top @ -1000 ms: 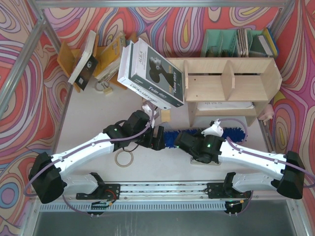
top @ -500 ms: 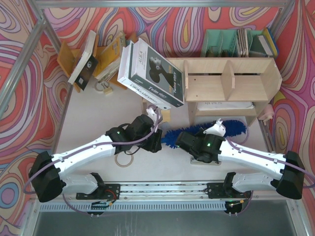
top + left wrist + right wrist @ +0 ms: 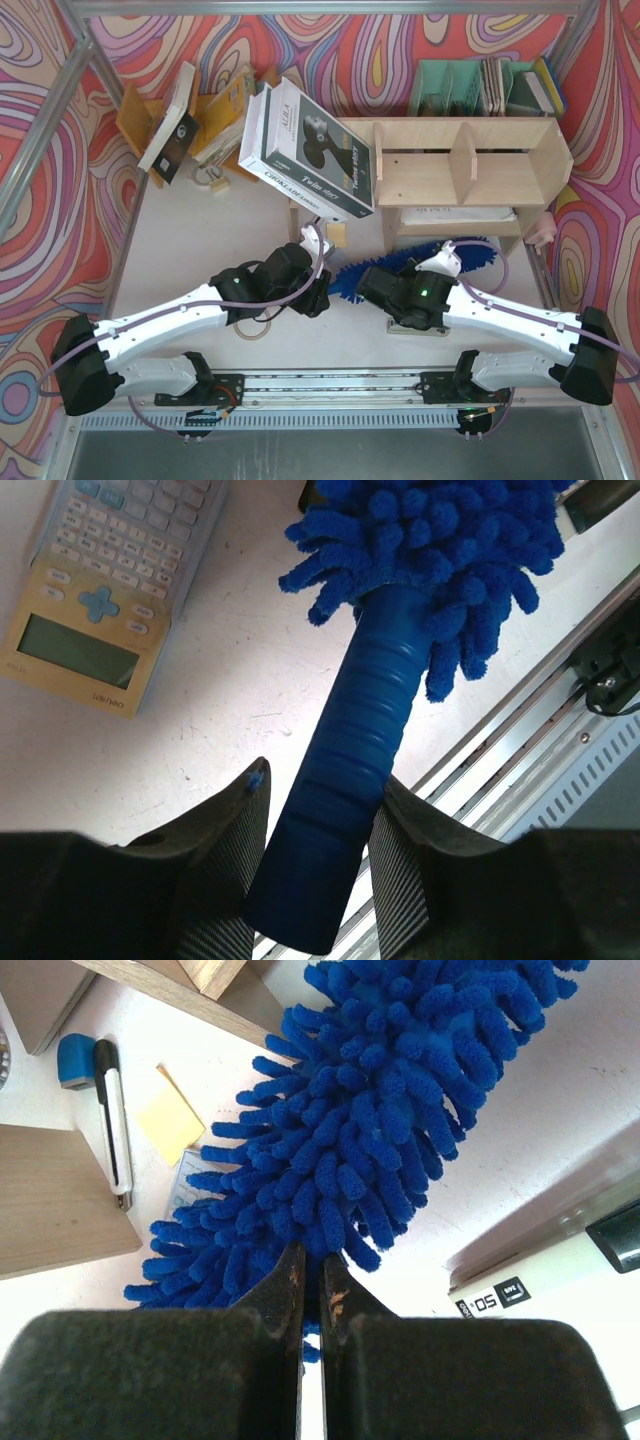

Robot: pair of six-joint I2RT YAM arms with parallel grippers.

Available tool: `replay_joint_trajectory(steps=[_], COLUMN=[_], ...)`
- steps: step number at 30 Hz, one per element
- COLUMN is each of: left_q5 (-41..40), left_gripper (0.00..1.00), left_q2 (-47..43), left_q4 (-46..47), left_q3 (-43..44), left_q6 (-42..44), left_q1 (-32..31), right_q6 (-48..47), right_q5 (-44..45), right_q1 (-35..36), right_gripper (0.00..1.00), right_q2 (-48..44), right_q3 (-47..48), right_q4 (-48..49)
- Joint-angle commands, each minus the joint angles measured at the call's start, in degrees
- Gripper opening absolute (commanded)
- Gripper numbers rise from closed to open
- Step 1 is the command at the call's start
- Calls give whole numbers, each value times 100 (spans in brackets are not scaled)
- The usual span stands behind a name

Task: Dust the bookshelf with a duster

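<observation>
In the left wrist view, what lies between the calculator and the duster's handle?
Only bare table lies between the calculator and the handle of the duster, as the left wrist view shows.

Bright even light, soft shadows, sharp focus

My left black two-finger gripper [image 3: 322, 780], pointing 4 o'clock, clamps the fluffy bright blue microfibre duster [image 3: 440, 540] by its handle. My right gripper [image 3: 310, 1257], pointing 10 o'clock, is pinched on its strands.

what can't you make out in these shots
- top view: middle of the duster, under the right arm; lower level of the bookshelf, mostly under its top boards
- left wrist: calculator and duster tip, cut by top edge
- right wrist: duster handle, out of frame
</observation>
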Motion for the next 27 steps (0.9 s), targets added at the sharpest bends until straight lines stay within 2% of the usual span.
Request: replay_joint_trajectory(steps=[1,6,12,16,21,27], left_q5=[-432,-390,-489,-526,-438,-379], left_gripper=[9,1,0,0,0,0], left_q2=[-157,-226,-226,-297,-397,-400], left_q4=[240,256,270,314,295,217], left_q3=[-102,-20,32,0,24,151], left_q6=[90,218,257,265,249,201], left_q1=[-118,-391,-580,-622,-672,-860], right_q6=[480,795,880,795,441,157], right_q5=[66,-10,-97,-118,-153,-157], right_q1=[78,74,75,74,64,7], right_gripper=[0,14,53,72,78,82], right_q2=[-122,-269,-712,-1241,-1617,-1656], right_q3=[235,174,-220,-847,-1476,-1760], right_q4=[-542,-808,-447,187,1222,2220])
